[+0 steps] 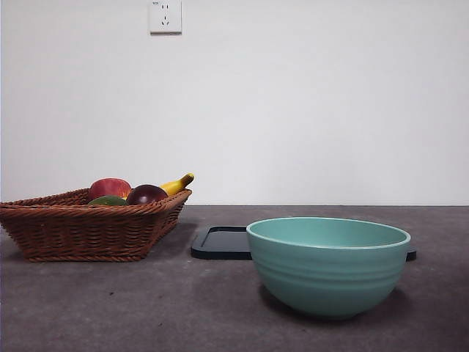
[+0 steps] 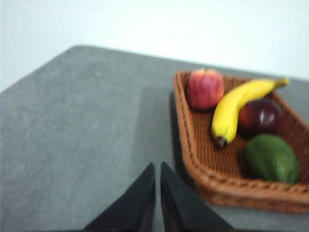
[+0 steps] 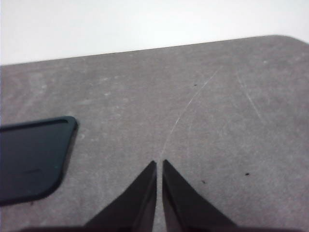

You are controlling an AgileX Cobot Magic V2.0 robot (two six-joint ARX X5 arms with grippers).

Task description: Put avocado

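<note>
lying in a woven wicker basket (image 2: 193, 140), the avocado (image 2: 271, 158): dark green, rounded, dull-skinned, resting near the basket's rim beside a dark maroon round fruit (image 2: 260, 116). sharing the basket with a yellow banana (image 2: 235, 108) and a red apple (image 2: 205, 88), the banana touching the maroon fruit. showing only as a green sliver (image 1: 108, 200) behind the basket's wall in the front view, while lying fully exposed in the left wrist view. hovering over bare grey table (image 2: 72, 145) just beside the basket, the left gripper (image 2: 158, 166), jaws pressed together on nothing. hanging over scratched table near a black tray (image 3: 29, 162), the right gripper (image 3: 159, 164), jaws likewise closed and empty. standing in front of that flat tray, only in the front view, a smooth ribbed teal bowl (image 1: 327, 265).
</note>
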